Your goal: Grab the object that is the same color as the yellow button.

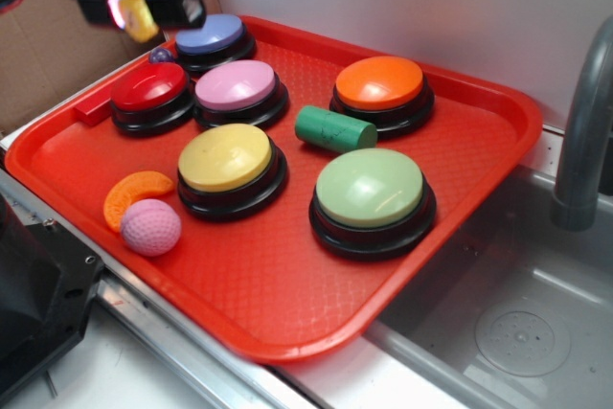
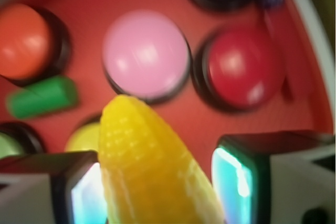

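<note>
The object, a small yellow ribbed corn-cob piece, hangs in the air over the far-left corner of the red tray. My gripper is shut on it. In the wrist view the corn fills the gap between the two glowing pads, and my gripper looks down on the buttons. The yellow button, a pale-yellow dome on a black base, sits in the tray's front-left part, well below and in front of the gripper. Only its edge shows behind the corn in the wrist view.
The tray also holds a blue button, red button, pink button, orange button, pale green button, a green cylinder, an orange slice and a pink ball. A sink and grey faucet lie right.
</note>
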`<state>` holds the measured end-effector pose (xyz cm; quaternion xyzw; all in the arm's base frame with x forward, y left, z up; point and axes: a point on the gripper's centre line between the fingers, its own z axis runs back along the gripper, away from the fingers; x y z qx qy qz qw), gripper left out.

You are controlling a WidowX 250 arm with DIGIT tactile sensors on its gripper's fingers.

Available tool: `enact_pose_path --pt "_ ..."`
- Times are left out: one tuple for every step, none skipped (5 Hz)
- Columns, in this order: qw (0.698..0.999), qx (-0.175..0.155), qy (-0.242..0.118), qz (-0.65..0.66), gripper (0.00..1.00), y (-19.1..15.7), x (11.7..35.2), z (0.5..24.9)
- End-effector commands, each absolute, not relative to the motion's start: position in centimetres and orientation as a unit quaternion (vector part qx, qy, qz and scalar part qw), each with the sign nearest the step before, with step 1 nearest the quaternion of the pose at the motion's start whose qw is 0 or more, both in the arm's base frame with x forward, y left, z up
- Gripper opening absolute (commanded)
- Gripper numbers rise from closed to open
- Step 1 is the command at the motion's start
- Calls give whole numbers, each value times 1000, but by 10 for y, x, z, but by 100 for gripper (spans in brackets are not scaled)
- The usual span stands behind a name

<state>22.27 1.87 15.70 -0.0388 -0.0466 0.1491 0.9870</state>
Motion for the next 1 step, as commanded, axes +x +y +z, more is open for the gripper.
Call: enact_pose_path --pt "996 -35 -66 53 0 9 267 174"
